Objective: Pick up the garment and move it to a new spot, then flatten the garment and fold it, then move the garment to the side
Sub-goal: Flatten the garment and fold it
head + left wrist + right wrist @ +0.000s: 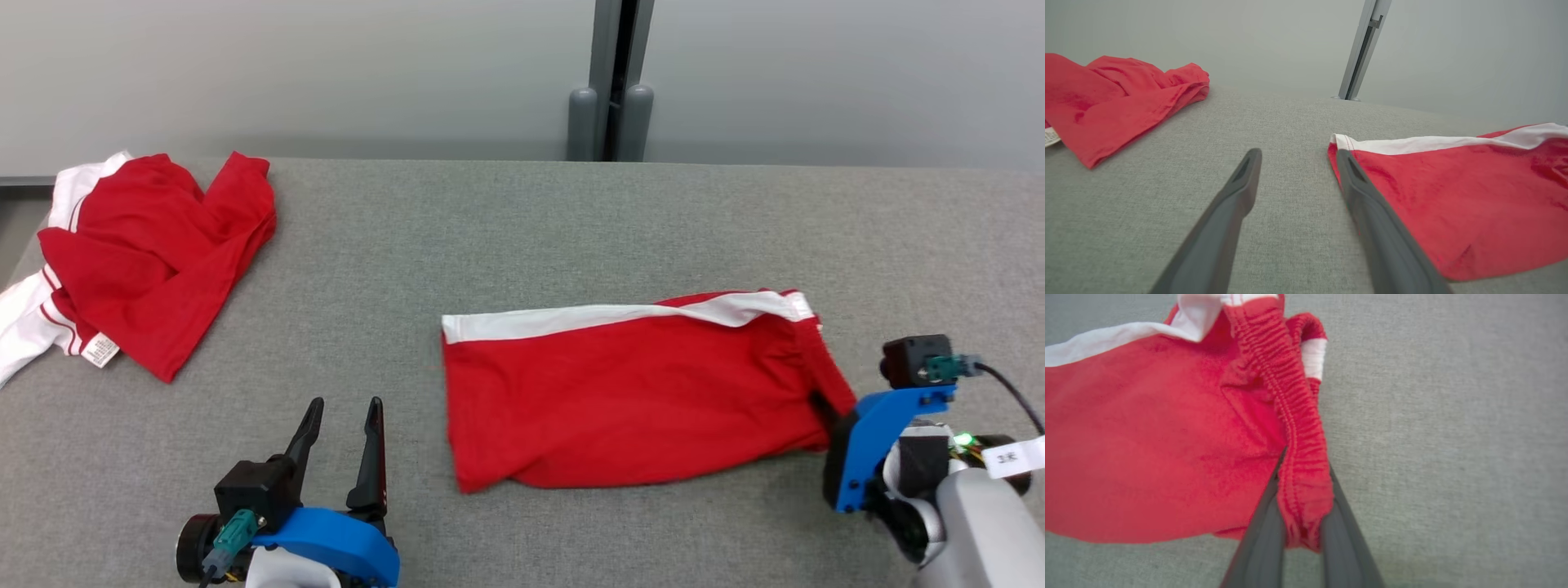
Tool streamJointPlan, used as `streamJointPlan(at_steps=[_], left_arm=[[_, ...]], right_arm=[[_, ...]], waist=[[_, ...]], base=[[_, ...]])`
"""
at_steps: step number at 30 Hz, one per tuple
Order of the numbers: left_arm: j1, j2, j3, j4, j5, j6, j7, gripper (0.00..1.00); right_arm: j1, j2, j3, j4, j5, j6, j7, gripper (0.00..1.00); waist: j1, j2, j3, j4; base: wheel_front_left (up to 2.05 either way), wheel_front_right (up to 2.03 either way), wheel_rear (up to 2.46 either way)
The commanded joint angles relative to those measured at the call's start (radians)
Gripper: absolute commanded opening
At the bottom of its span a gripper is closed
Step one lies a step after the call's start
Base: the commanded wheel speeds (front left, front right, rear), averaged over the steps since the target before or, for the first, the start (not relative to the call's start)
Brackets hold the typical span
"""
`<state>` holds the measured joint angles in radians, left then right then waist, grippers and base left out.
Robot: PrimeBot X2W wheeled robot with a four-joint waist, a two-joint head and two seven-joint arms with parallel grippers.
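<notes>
The garment (637, 392) is a pair of red shorts with a white side stripe, lying flat on the grey table (522, 229) right of centre. My right gripper (829, 412) is at its right end, shut on the gathered elastic waistband (1302, 449), which bunches up between the two fingers (1261, 539). My left gripper (346, 404) stands open near the table's front, left of the garment's left edge (1339, 143), with nothing between its fingers (1237, 192). Its right finger lies just beside that edge in the left wrist view.
A second red garment with white trim (155, 261) lies crumpled at the table's far left corner. A grey wall with a vertical post (612, 82) runs behind the table. Bare grey surface lies between the two garments.
</notes>
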<state>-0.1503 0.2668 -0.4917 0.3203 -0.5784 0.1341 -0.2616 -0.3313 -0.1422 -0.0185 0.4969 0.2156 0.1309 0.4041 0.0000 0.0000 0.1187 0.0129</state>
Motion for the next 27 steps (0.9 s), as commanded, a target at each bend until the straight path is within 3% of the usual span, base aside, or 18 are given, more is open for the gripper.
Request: streamJointPlan(at_steps=[1,6,11,20,27], left_arm=[[0.003,-0.004,0.002,-0.001,0.008,-0.003,-0.005,1.0],[0.007,-0.006,-0.004,0.006,0.007,-0.008,-0.005,1.0],[0.007,-0.005,-0.003,0.009,0.008,-0.01,-0.005,1.0],[-0.009,-0.004,-0.005,0.014,0.011,-0.006,-0.005,1.0],[-0.021,-0.012,-0.005,0.015,0.013,-0.01,-0.005,1.0]], right_arm=[[0.004,-0.029,-0.02,-0.012,0.009,0.0,0.007,0.0],[0.051,-0.088,-0.099,-0.045,0.011,0.0,0.032,0.0],[0.077,-0.065,-0.116,-0.092,0.053,0.0,0.038,0.0],[0.047,0.019,0.046,-0.263,0.163,0.0,0.034,0.0],[-0.015,0.063,0.197,-0.252,0.164,0.0,0.032,0.0]], waist=[[0.0,0.0,-0.008,-0.012],[0.0,0.0,-0.009,-0.027],[0.0,0.0,-0.003,-0.034],[0.0,0.0,0.0,-0.029],[0.0,0.0,0.01,-0.002]], base=[[0.0,0.0,0.0],[0.0,0.0,0.0],[0.0,0.0,0.0],[0.0,0.0,0.0],[0.0,0.0,0.0]])
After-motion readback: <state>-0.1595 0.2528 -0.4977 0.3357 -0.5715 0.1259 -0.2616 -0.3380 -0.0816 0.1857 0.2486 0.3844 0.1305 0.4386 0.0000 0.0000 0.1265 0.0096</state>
